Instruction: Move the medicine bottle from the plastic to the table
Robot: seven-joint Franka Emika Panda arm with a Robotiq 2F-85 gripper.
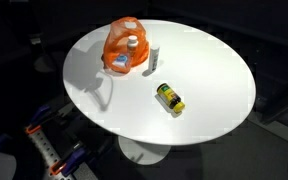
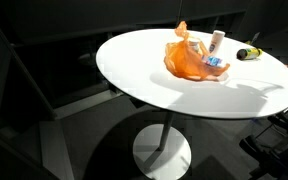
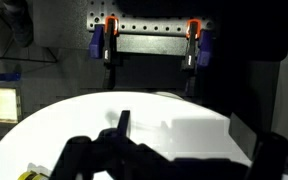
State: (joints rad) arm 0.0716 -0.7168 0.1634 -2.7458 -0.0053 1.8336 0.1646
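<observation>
An orange plastic bag (image 1: 122, 40) lies on the round white table (image 1: 214, 70), and it shows in both exterior views (image 2: 184, 62). Inside it stands a white medicine bottle (image 1: 132, 45) (image 2: 191, 48) beside a blue-and-white item (image 1: 118, 63) (image 2: 214, 62). The gripper shows dimly at the upper left of the first exterior view, but not in the second; its shadow falls on the table. In the wrist view my gripper (image 3: 181, 128) is a dark silhouette above the table (image 3: 184, 115), its fingers apart with nothing between them. The bag is out of the wrist view.
A white tube (image 1: 154, 58) (image 2: 217, 40) stands next to the bag. A yellow-and-black bottle (image 1: 170, 98) (image 2: 247, 53) lies on the table, and its tip shows in the wrist view (image 3: 29, 175). Blue-and-orange clamps (image 3: 104, 40) hang on a rack beyond the table.
</observation>
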